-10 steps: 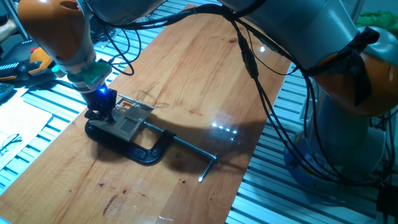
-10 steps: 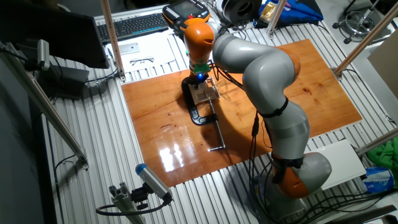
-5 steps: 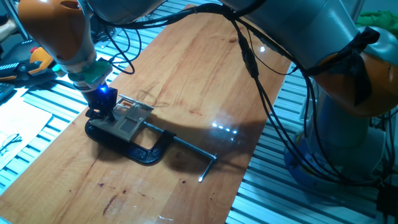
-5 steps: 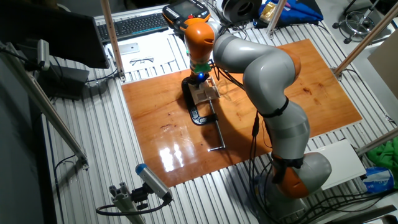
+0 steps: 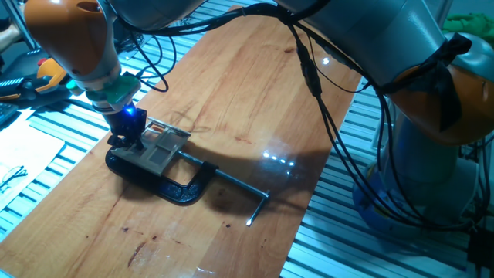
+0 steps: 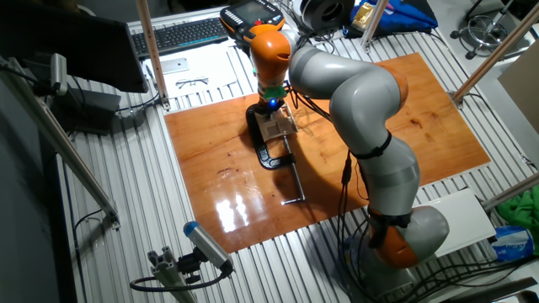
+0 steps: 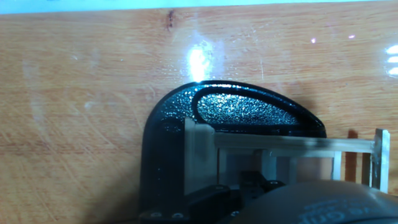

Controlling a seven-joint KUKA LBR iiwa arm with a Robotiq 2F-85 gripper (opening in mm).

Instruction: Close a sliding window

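On the desk (image 5: 255, 93), near its left end — sliding window (image 5: 158, 147) held in black C-clamp (image 5: 166, 181) | pincer (image 5: 126, 139) down at window's end, spread not discernible | advice: push along the track only — steady, no lifting.

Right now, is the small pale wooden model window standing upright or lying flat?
Lying flat: the small pale wooden model window lies flat, held in the black metal C-clamp lying on the wooden board.
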